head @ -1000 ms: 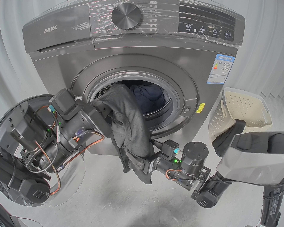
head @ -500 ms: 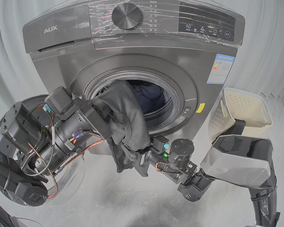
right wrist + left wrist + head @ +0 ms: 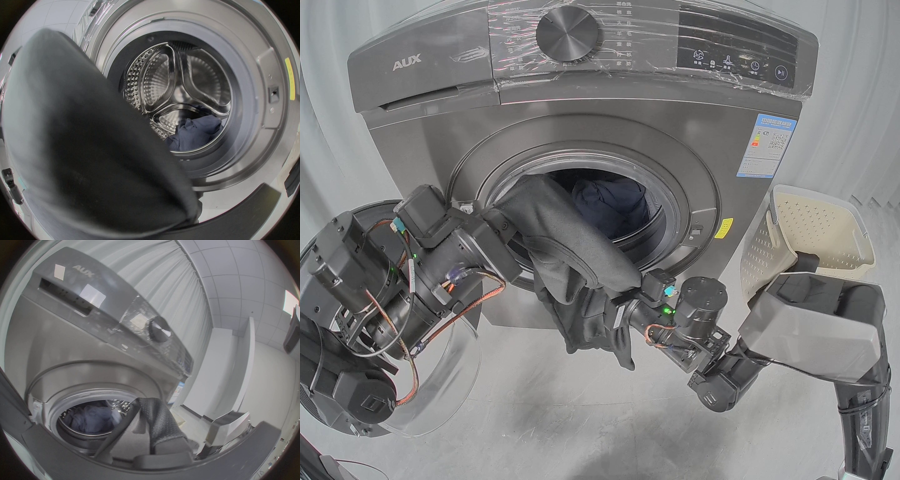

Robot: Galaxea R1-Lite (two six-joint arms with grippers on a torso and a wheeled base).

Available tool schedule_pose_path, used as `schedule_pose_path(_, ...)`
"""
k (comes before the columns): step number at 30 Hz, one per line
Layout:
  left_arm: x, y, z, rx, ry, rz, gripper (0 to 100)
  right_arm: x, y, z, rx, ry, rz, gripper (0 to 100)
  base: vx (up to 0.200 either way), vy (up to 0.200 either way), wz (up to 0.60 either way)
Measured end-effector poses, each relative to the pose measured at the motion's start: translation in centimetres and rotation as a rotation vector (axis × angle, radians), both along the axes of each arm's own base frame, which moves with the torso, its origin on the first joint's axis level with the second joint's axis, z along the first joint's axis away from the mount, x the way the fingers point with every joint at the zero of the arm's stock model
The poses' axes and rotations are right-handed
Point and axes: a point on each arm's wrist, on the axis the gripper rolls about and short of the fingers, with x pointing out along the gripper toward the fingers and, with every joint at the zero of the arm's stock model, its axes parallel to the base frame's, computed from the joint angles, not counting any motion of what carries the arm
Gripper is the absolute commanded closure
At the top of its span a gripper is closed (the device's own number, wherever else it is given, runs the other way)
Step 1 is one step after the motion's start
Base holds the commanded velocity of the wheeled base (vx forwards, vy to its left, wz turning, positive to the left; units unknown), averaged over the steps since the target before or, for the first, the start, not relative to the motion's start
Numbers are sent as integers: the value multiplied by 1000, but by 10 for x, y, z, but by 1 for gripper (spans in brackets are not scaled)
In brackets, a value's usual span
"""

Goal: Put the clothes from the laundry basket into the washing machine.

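One dark grey garment (image 3: 562,244) hangs across the drum opening of the one washing machine (image 3: 581,119), pinched by the closed left gripper (image 3: 509,222) and draped over the right gripper (image 3: 615,306), whose state cannot be told; one navy garment (image 3: 609,200) lies inside the drum, and one laundry basket (image 3: 819,231) stands beside the machine.
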Motion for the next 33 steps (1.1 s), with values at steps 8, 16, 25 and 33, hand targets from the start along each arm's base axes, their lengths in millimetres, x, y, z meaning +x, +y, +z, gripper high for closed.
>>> schedule_pose_path(8,17,18,-29,92,138,81,100,-8,-27,26,12,-5,-43,100,0,0,0)
schedule_pose_path(16,24,18,-69,210,246,93,100,-19,-32,55,53,-49,-37,100,0,0,0)
schedule_pose_path(25,36,13,-110,284,308,95,0,-33,-28,70,73,-71,-8,100,0,0,0)
schedule_pose_path(33,19,19,-140,361,413,81,0,-34,-29,77,85,-85,-8,100,0,0,0)
